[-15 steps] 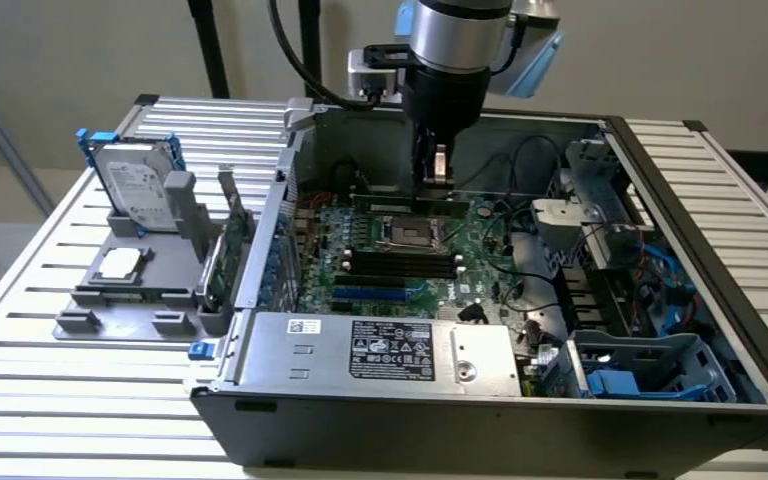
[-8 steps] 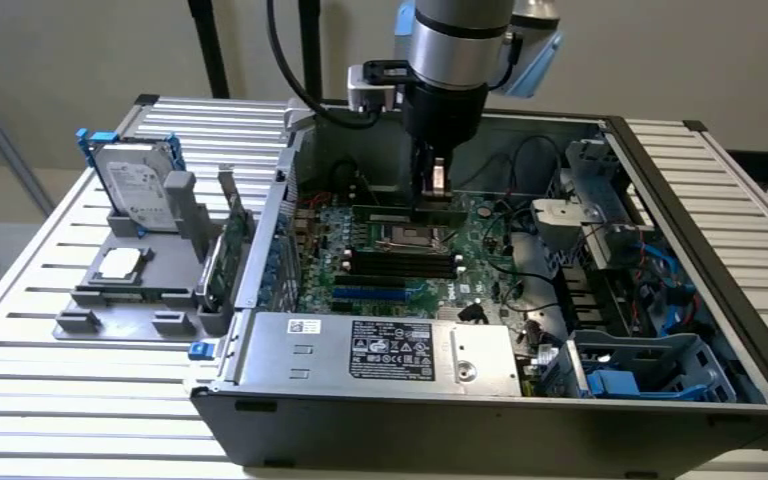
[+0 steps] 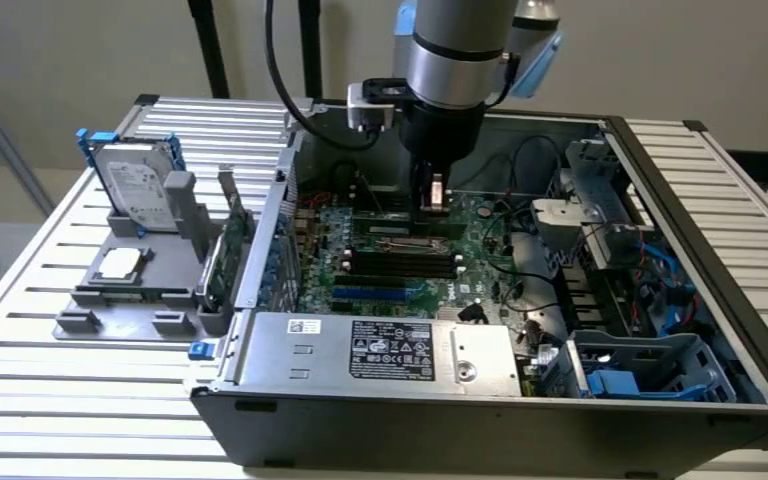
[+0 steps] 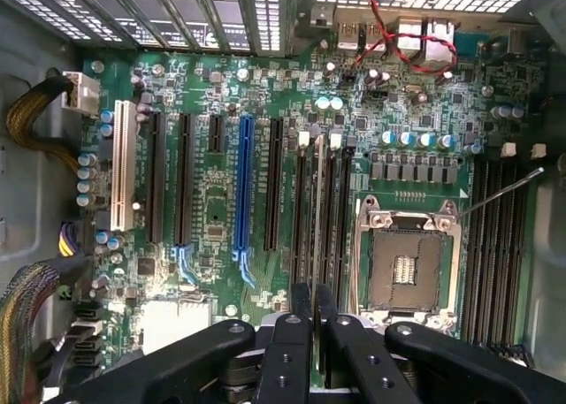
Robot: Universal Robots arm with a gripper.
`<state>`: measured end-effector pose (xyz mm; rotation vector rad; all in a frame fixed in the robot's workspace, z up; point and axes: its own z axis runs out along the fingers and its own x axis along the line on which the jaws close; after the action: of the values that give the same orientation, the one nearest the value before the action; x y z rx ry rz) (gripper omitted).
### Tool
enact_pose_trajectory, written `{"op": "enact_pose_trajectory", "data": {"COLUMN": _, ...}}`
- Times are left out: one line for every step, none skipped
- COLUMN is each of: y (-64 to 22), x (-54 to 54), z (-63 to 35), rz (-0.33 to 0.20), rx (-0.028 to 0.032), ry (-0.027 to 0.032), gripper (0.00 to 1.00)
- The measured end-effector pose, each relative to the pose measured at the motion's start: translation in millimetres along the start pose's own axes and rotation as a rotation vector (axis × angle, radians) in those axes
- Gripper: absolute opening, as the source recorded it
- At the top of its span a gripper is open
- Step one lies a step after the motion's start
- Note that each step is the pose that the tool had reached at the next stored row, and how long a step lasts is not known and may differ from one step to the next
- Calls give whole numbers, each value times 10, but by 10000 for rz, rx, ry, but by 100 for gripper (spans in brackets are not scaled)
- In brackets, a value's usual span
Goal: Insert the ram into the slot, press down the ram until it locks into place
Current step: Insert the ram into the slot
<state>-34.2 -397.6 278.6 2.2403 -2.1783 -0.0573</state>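
Silver arm (image 3: 458, 50) w/ blue cap (image 3: 542, 60), blk screw-dotted jaws.

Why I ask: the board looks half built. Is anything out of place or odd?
The processor socket sits empty, its thin lever sticking out sideways, while a processor-like chip lies on the grey fixture outside the case. Nothing looks damaged or spilled. The gripper holds the ram edge-on.
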Motion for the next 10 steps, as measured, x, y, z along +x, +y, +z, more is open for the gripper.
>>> {"op": "enact_pose_trajectory", "data": {"y": -1, "x": 1, "z": 19, "rz": -1, "rx": 7, "ry": 1, "gripper": 13}}
{"op": "enact_pose_trajectory", "data": {"y": -2, "x": 1, "z": 37, "rz": -2, "rx": 13, "ry": 2, "gripper": 13}}
{"op": "enact_pose_trajectory", "data": {"y": -3, "x": 2, "z": 55, "rz": -3, "rx": 21, "ry": 2, "gripper": 13}}
{"op": "enact_pose_trajectory", "data": {"y": -3, "x": 3, "z": 73, "rz": -2, "rx": 27, "ry": 1, "gripper": 13}}
{"op": "enact_pose_trajectory", "data": {"y": -3, "x": 3, "z": 91, "rz": -2, "rx": 33, "ry": 1, "gripper": 13}}
{"op": "enact_pose_trajectory", "data": {"y": -4, "x": 4, "z": 109, "rz": -2, "rx": 39, "ry": 1, "gripper": 13}}
{"op": "enact_pose_trajectory", "data": {"y": -5, "x": 5, "z": 128, "rz": -2, "rx": 44, "ry": 2, "gripper": 13}}
{"op": "enact_pose_trajectory", "data": {"y": -5, "x": 6, "z": 146, "rz": -2, "rx": 50, "ry": 3, "gripper": 13}}
{"op": "enact_pose_trajectory", "data": {"y": -6, "x": 6, "z": 164, "rz": -2, "rx": 54, "ry": 3, "gripper": 13}}
{"op": "enact_pose_trajectory", "data": {"y": -7, "x": 6, "z": 182, "rz": -2, "rx": 60, "ry": 2, "gripper": 13}}
